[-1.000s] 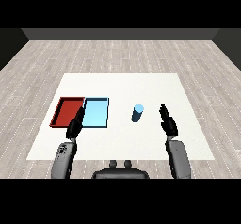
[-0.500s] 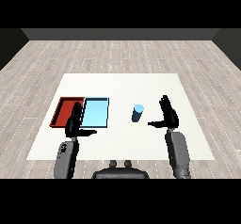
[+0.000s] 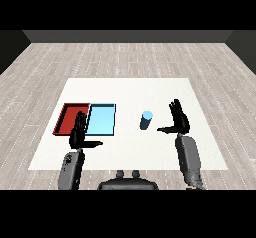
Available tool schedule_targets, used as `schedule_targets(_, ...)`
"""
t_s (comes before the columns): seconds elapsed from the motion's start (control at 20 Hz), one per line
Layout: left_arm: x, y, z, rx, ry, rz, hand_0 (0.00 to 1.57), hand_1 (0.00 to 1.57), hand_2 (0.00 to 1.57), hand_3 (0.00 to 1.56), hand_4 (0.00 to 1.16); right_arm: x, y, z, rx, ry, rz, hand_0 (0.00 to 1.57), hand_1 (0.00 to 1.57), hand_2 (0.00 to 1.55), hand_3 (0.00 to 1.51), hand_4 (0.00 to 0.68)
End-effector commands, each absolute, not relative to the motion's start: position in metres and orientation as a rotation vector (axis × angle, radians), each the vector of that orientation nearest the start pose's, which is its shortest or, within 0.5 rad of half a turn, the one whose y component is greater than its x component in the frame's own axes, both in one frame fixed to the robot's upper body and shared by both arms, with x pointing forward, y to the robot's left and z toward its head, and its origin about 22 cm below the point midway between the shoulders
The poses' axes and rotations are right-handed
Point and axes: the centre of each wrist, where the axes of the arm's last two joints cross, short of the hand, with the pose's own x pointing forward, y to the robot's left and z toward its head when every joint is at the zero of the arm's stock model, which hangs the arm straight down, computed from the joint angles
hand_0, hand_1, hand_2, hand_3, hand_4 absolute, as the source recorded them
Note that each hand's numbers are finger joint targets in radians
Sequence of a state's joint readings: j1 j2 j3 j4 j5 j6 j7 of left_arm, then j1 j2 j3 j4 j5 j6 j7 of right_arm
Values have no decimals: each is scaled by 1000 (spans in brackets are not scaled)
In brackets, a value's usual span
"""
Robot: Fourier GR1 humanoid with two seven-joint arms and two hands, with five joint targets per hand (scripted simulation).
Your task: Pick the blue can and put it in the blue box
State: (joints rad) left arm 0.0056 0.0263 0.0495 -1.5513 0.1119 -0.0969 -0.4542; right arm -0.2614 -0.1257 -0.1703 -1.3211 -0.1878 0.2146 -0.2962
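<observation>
The blue can (image 3: pixel 146 120) stands upright on the white table (image 3: pixel 130 94), right of the trays. My right hand (image 3: pixel 178 120) is open just to the can's right, fingers straight and thumb pointing toward the can, a small gap between them. The light blue tray (image 3: pixel 102 120) lies left of the can with nothing in it. My left hand (image 3: pixel 79 133) is open near the front edge of the trays, its fingers over the seam between the red and blue trays.
The red tray (image 3: pixel 70 118) lies against the blue tray's left side. Grey wood floor surrounds the table on all sides.
My right hand has moved forward and spread its thumb. The left hand has hardly moved.
</observation>
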Motion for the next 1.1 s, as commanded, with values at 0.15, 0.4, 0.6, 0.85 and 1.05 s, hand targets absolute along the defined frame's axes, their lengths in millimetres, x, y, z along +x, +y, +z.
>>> schedule_targets(0.15, 247, 250, -14, -95, -2009, 67, 0, 0, 0, 0, 0, 294, -277, -2, 167, -1851, 3, 0, 0, 0, 0, 0)
schedule_targets(0.4, 234, 251, -1, -86, -2006, 55, 0, 0, 0, 0, 0, 323, -273, 0, 219, -1815, -33, 0, 0, 0, 0, 0)
schedule_targets(0.6, 249, 258, -9, -117, -2005, 73, 0, 0, 0, 0, 0, 308, -286, -16, 230, -1777, -84, 0, 0, 0, 0, 0)
schedule_targets(0.85, 237, 251, 2, -105, -2001, 94, 0, 0, 0, 0, 0, 345, -264, -17, 233, -1727, -102, 0, 0, 0, 0, 0)
schedule_targets(1.05, 258, 242, 0, -102, -2017, 93, 0, 0, 0, 0, 0, 326, -246, -42, 253, -1692, -109, 0, 0, 0, 0, 0)
